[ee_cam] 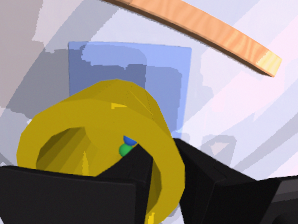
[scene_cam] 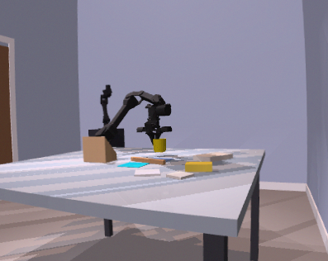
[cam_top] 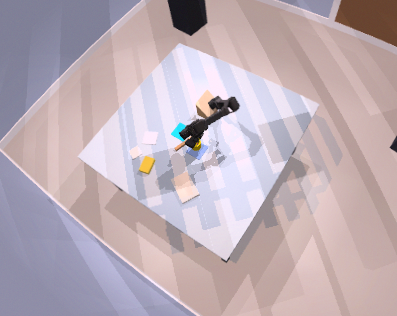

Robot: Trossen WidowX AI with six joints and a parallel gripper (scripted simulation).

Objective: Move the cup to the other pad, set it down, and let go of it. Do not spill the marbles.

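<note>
pale blue-grey walls (scene_cam: 188, 74), brown door (scene_cam: 0, 103) (cam_top: 370, 19), striped light across wooden floor (scene_cam: 27, 219) (cam_top: 308, 260)

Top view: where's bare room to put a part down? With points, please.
Widest: between the blue pad (cam_top: 198, 154) (scene_cam: 168, 159) (ee_cam: 170, 65) and the table's (cam_top: 258, 200) (scene_cam: 213, 198) (ee_cam: 225, 110) lower-right edge. Also between the wooden block (cam_top: 204, 104) (scene_cam: 95, 149) and upper-left edge. Crowded: around the blue pad, with cup (cam_top: 197, 145) (scene_cam: 159, 145) (ee_cam: 100, 112), gripper (cam_top: 193, 142) (scene_cam: 157, 142) (ee_cam: 161, 144), wooden bar (cam_top: 179, 147) (scene_cam: 148, 160) (ee_cam: 215, 32) and cyan pad (cam_top: 178, 131) (scene_cam: 133, 164).
</note>
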